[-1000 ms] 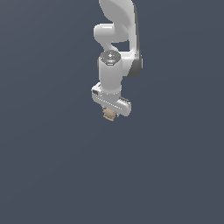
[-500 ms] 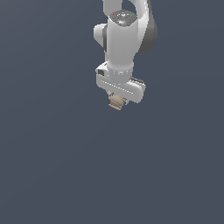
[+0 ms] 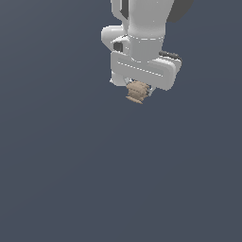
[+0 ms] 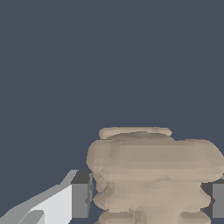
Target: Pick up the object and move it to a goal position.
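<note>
The object [image 3: 136, 91] is a small tan-brown lumpy block with horizontal ridges. It hangs under the white gripper [image 3: 138, 90] in the exterior view, near the top centre, well above the dark surface. The gripper is shut on it. In the wrist view the object [image 4: 153, 175] fills the space between the two fingers, with one grey pad [image 4: 80, 200] on one side and the other pad [image 4: 217, 200] at the frame edge. The fingertips are mostly hidden behind the object in the exterior view.
A plain dark grey-blue surface [image 3: 94, 179] fills the background of both views. The white arm [image 3: 142, 28] reaches in from the top of the exterior view. No other objects show.
The arm with the object in its grip has moved toward the exterior view's right and slightly up, and it looms larger. The object stays held.
</note>
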`<state>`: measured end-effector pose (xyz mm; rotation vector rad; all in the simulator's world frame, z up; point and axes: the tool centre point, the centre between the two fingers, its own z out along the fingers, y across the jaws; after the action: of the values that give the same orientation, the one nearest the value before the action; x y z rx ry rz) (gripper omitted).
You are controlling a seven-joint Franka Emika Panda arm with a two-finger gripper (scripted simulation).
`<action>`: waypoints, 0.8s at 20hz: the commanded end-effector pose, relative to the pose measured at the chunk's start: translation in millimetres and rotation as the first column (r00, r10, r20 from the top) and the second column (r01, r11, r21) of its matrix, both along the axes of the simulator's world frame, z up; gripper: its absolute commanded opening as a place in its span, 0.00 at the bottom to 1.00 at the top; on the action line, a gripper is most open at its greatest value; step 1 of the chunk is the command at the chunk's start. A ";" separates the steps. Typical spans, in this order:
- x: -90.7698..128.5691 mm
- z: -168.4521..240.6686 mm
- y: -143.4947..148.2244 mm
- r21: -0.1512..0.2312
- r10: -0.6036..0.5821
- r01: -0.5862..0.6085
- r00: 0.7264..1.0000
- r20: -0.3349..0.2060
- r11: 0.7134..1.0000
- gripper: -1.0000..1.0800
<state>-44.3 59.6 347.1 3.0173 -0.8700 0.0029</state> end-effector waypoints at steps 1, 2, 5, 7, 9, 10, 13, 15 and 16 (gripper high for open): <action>2.9 23.0 7.5 0.000 0.000 0.000 1.000 -0.001 1.000 0.00; 4.2 31.0 10.1 0.000 0.000 0.000 1.000 -0.001 1.000 0.00; 7.8 51.8 17.0 0.001 0.000 0.000 1.000 -0.001 1.000 0.00; 9.9 63.0 20.8 0.001 0.000 0.000 1.000 -0.001 1.000 0.00; 11.7 72.2 23.8 0.001 0.000 0.000 1.000 -0.001 1.000 0.00; 12.5 76.1 25.1 0.001 0.000 0.000 1.000 -0.001 1.000 0.00; 14.5 85.1 28.2 0.001 0.000 0.000 1.000 -0.001 1.000 0.00; 15.5 89.2 29.6 0.001 0.000 0.000 1.000 -0.001 1.000 0.00; 15.9 90.7 30.1 0.001 0.000 0.000 1.000 -0.001 1.000 0.00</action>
<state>-29.2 88.7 434.8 3.0189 -0.8692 0.0010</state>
